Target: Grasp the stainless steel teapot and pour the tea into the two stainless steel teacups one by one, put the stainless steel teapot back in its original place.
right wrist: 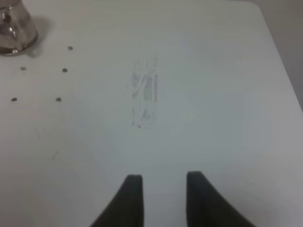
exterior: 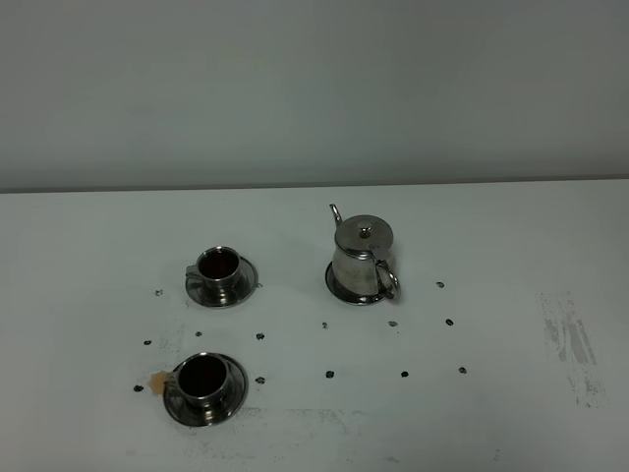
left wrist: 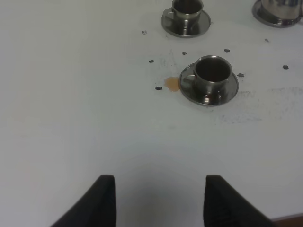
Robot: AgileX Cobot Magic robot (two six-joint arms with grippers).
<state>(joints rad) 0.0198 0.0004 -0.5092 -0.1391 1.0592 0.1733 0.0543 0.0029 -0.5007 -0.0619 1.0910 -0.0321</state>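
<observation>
From the high camera I see the shiny stainless steel teapot [exterior: 363,261] standing upright on a flat round steel saucer [exterior: 339,286] on the white table [exterior: 511,393]. It has a flared base, a flat lid with a small knob, a thin curved spout pointing to the far side and a loop handle turned toward the near side. I take the teapot as my landmark. To its left, well apart, a small shiny steel teacup [exterior: 218,269] sits on its own round saucer and holds dark liquid. Nearer the camera and further left of the teapot, a second small steel teacup [exterior: 203,380] on a saucer is also dark inside, with a small orange-brown stain [exterior: 156,380] on the table just beside that saucer. Small dark dots mark the table around all three. Neither arm shows here.

On my left wrist camera, the left gripper [left wrist: 158,201] has its two black fingers spread wide over bare table, holding nothing. Both teacups lie ahead of it, the nearer teacup showing brownish liquid, and only the teapot's base edge shows.

On my right wrist camera, the right gripper [right wrist: 163,198] has its dark fingers parted with a narrow gap, empty, above bare table with a grey scuffed patch [right wrist: 144,92]. The teapot's base sits well away from it.
</observation>
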